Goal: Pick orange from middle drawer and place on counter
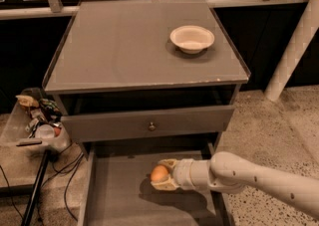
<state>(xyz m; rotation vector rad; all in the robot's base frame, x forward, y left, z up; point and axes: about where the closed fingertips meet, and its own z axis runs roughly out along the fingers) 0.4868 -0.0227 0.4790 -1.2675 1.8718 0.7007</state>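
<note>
The orange [159, 173] is held between the tan fingers of my gripper [163, 174], a little above the floor of the open middle drawer [119, 195]. My white arm reaches in from the lower right. The gripper is shut on the orange, with one finger above it and one below. The counter [124, 46] is the wide grey cabinet top above, with a thin raised rim.
A white bowl [192, 38] stands on the counter at the back right. A grey drawer front with a round knob [151, 126] sits above the open drawer. A clear bin of clutter [37, 123] stands at the left. A white post [294, 46] rises at the right.
</note>
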